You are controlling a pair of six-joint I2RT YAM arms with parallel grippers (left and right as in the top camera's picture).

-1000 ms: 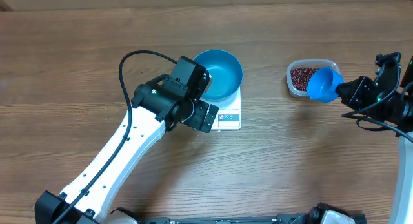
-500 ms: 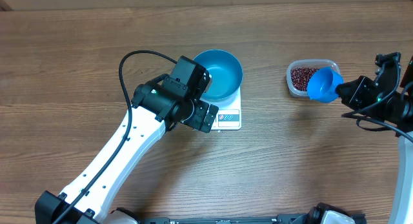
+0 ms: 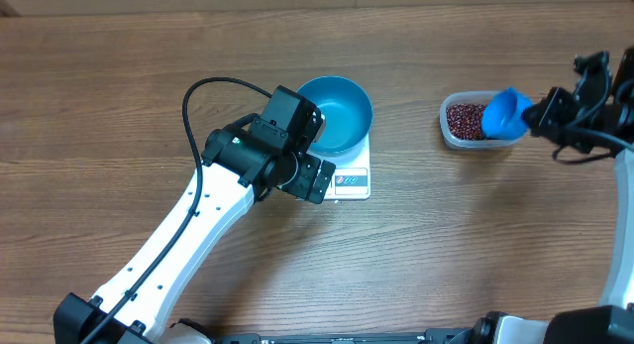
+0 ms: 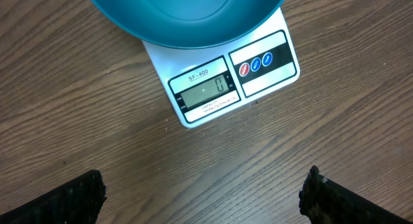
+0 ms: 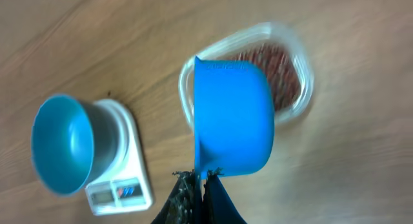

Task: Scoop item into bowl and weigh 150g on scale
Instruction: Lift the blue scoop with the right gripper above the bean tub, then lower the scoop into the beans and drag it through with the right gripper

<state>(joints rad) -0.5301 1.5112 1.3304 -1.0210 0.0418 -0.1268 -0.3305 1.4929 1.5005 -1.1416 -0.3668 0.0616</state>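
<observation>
Right gripper [image 5: 201, 185] is clamped shut on the handle of the blue scoop [image 3: 505, 114]. In the overhead view the scoop's long axis is laid roughly left-right, cup end pointed at the clear tub [image 3: 448, 134] and held over its right rim, beside the beans [image 3: 464, 118]. Bowl [image 3: 335, 114] is seated on the scale [image 3: 355, 180], display reading 0. Left gripper [image 4: 203, 198] is held just in front of the scale's display edge, fingers spread wide above the table [image 3: 149, 66].

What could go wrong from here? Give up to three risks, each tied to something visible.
The right gripper pinches the scoop by its handle end only; loaded, it may twist. The tub of beans stands apart from the bowl, so grains could spill on the way. The open left gripper hangs close by the scale, reading 0; a nudge would spoil it.
</observation>
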